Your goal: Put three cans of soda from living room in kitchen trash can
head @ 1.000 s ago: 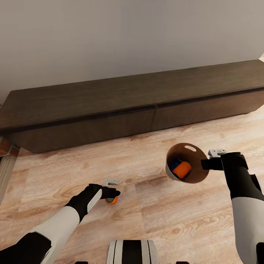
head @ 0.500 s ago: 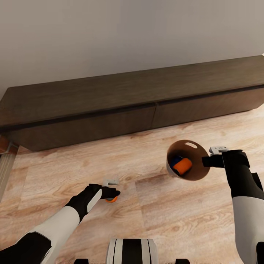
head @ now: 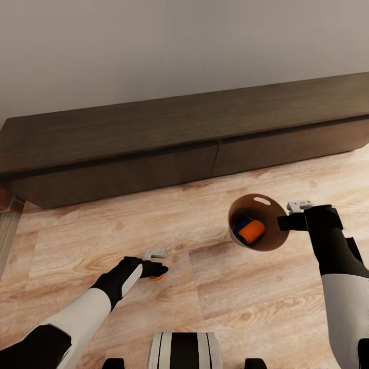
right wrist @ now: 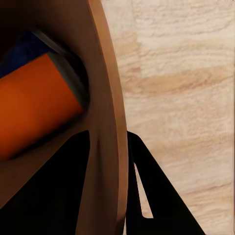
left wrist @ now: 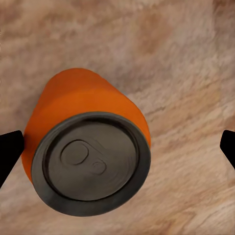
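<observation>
Left wrist view looks straight down on the third can of soda (left wrist: 85,159), an orange one standing upright on the pale wood floor (left wrist: 186,63), grey top and pull tab facing the camera. The left gripper (left wrist: 117,147) is released: its two dark fingertips (left wrist: 10,149) sit wide at either side, one just beside the can's wall, the other well apart, so the can lies between them but off toward one finger.

In the head view, the left gripper (head: 154,267) hangs directly over that can (head: 155,277). The right gripper (head: 290,222) is clenched on the rim of the tash can (head: 271,238), holding it clear of the floor and tilted; an orange can (head: 251,231) and a blue can (head: 239,225) lie inside, close ahead of its fingers. A long dark cabinet (head: 154,143) runs beyond both.

By my reading the can is light, rigid and smooth-skinned (thin metal, likely to dent or squirt out under a hard pinch). Centring the pincer first, then closing on the mid-height of the cylinder wall across its width, looks safest; a low or off-centre grip could tip it.
</observation>
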`<state>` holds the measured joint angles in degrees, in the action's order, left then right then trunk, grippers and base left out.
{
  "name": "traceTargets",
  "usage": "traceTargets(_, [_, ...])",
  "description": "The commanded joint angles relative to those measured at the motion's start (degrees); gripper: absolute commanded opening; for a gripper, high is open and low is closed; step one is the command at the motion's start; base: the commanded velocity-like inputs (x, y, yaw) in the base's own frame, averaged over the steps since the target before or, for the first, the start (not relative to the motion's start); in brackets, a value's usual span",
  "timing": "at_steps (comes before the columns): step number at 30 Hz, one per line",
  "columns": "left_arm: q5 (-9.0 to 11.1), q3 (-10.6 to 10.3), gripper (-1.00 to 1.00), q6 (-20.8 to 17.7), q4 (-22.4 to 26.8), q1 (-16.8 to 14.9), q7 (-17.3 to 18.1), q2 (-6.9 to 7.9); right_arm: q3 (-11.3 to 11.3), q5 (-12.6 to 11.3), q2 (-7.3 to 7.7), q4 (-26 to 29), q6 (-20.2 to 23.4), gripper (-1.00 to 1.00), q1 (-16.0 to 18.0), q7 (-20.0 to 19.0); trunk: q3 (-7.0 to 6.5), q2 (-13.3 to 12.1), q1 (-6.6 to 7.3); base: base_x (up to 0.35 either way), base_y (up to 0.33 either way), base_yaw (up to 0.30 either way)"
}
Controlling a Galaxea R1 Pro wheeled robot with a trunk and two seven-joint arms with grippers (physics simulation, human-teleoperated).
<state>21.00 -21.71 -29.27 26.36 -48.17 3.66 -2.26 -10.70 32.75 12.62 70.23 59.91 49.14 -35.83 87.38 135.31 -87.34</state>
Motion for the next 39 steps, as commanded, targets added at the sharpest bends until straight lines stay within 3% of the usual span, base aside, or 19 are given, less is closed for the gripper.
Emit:
traceTargets(1, [0.00,0.00,1.00,0.00,0.01,0.00,0.02,0.04,0.34,-0.41,-0.03,0.14,0.09,-1.00,-0.01,-0.08,0.01,0.00,0.01,0.000,0.000,0.000])
traceTargets(22, [0.00,0.00,1.00,0.00,0.01,0.00,0.05,0.09,0.51,-1.01,-0.52,0.93,0.09,-1.00,-0.18,-0.12,0.11,0.00,0.01,0.000,0.000,0.000])
traceTargets(39, [0.00,0.00,1.00,0.00,0.01,0.00,0.06,0.12,0.54,-1.11,-0.57,1.15,0.09,-1.00,-0.29,-0.12,1.42,0.00,0.01,0.000,0.000,0.000])
